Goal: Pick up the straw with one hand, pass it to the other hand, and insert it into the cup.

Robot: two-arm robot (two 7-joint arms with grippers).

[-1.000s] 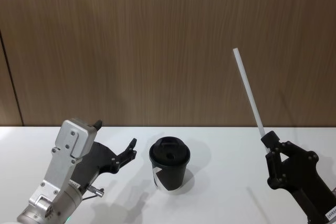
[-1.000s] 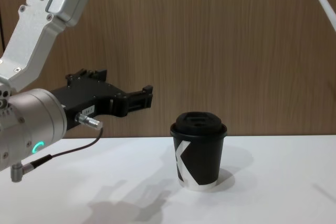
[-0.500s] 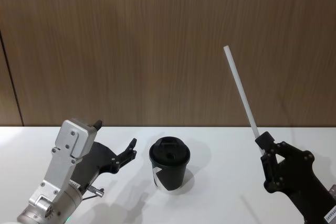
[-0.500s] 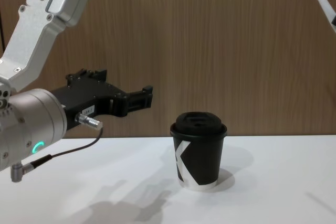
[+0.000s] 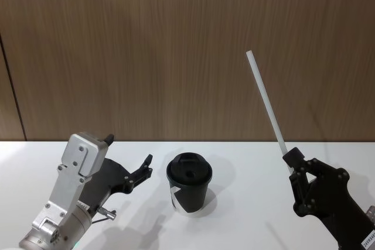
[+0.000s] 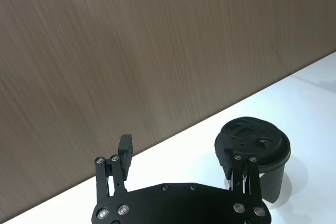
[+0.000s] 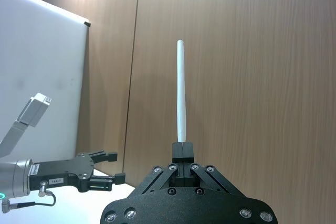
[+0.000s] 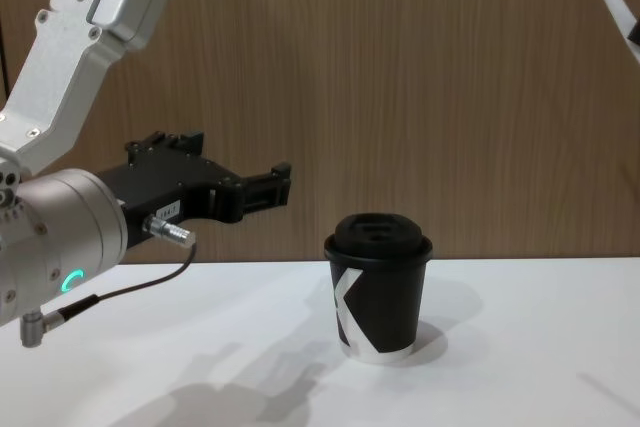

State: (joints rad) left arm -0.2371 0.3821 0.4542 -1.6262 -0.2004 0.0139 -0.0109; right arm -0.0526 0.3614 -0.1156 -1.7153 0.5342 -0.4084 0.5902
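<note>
Straw (image 5: 266, 102) clamped in right gripper (image 5: 290, 157); left gripper (image 6: 179, 149) — wide, per wrist view — seemingly beside cup (image 5: 189, 188).

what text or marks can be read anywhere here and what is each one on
"K": large white letter on the side of the cup.
Too small to read: white sticker on the left gripper.
Cut off by the picture's edge, unreadable: label on the right gripper body.

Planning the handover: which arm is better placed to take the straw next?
Probably left. The left gripper hovers, jaws open and empty, beside the black lidded paper cup; the right gripper is shut on the long thin white straw, raised high.
</note>
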